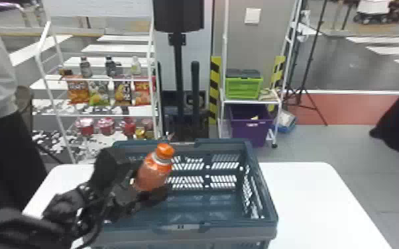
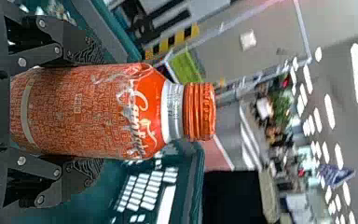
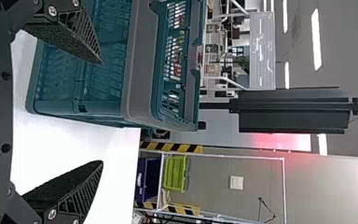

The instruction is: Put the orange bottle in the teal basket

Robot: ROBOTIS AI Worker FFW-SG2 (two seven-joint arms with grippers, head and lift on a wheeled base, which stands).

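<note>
My left gripper is over the left part of the teal basket and holds the orange bottle, which leans a little with its cap up. In the left wrist view the bottle lies between the two black fingers of the left gripper, one against each side, and the basket shows behind it. The right gripper stands wide apart in the right wrist view with nothing between its fingers, beside the basket.
The basket stands on a white table. Beyond the table are a white rack with bottles and snack bags, a black post, and a shelf holding a green crate above a purple bin.
</note>
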